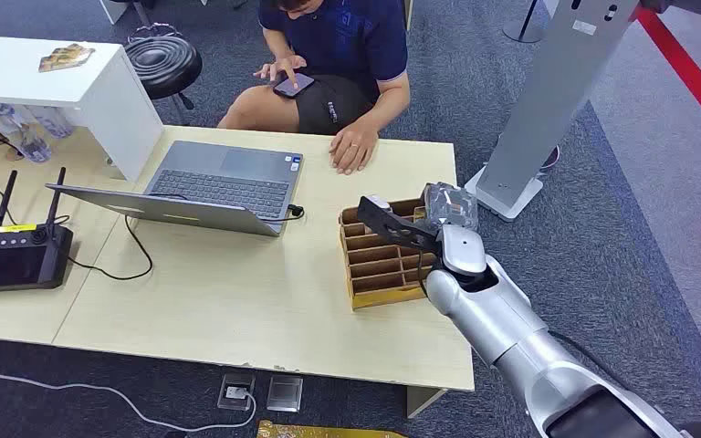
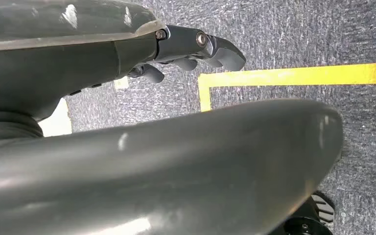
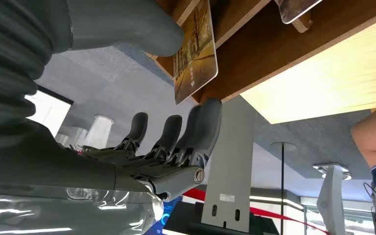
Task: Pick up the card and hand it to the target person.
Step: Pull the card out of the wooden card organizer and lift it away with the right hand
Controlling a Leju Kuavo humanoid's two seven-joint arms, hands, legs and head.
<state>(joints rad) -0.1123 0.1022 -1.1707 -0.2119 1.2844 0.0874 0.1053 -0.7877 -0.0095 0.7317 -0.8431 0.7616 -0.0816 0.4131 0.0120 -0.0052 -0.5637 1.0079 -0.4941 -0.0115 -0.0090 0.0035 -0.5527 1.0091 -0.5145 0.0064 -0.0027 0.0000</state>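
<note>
Your right hand [image 3: 142, 98] is at the slotted wooden box [image 1: 379, 265] on the bench's [image 1: 237, 301] right side, thumb and fingers closing around a card [image 3: 195, 54] standing in it. The lift and the handover to the person [image 1: 338, 55] at the far side remain. Your left hand [image 2: 186, 49] hangs curled, holding nothing.

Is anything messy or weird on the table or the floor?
Mostly tidy. The laptop stands open, its lid hanging past the table joint. A floor socket with a cable plugged in stands open in the carpet under the table edge. Nothing looks spilled or broken.
</note>
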